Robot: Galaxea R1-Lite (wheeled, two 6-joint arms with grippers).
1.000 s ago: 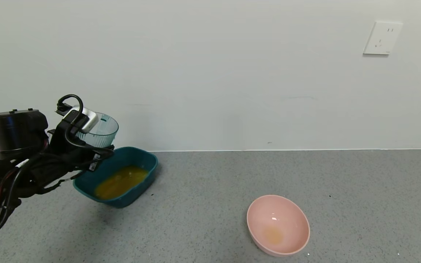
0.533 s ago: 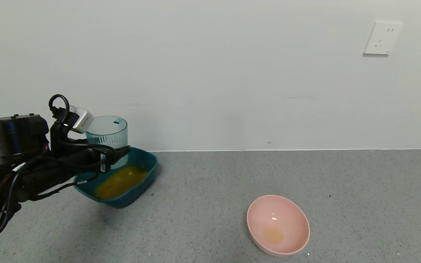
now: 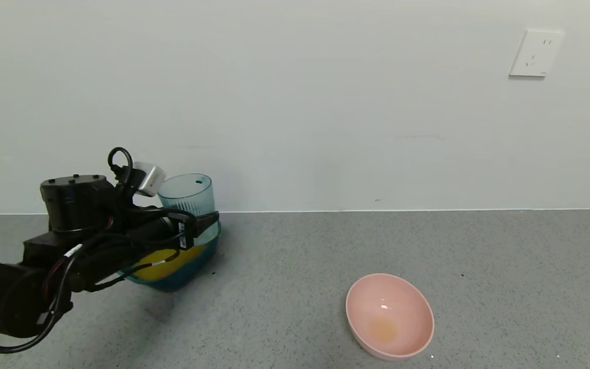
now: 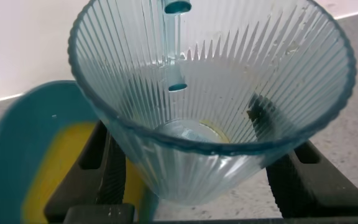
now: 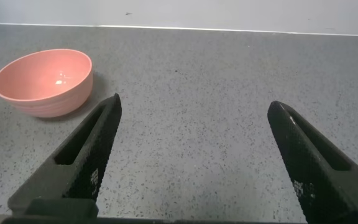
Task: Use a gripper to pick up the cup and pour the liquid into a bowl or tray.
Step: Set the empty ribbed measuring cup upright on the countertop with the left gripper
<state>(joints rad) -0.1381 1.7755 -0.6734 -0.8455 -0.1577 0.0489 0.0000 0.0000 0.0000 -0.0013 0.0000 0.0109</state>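
Observation:
My left gripper (image 3: 195,221) is shut on the see-through pale teal ribbed cup (image 3: 188,196) and holds it upright above the right end of the dark teal tub (image 3: 192,266). In the left wrist view the cup (image 4: 210,106) is nearly empty, with only a thin yellow trace at its bottom. The orange-yellow liquid (image 3: 172,259) lies in the tub; it also shows in the left wrist view (image 4: 55,168) inside the tub (image 4: 17,143). My right gripper (image 5: 191,155) is open and empty over bare counter; it does not show in the head view.
A round pink bowl (image 3: 390,315) with a small orange residue stands on the grey counter to the right; it also shows in the right wrist view (image 5: 44,82). A white wall with a socket (image 3: 535,53) closes the back of the counter.
My left gripper has turned the cup from tilted back to upright and carried it to the right and slightly down, over the tub's right end.

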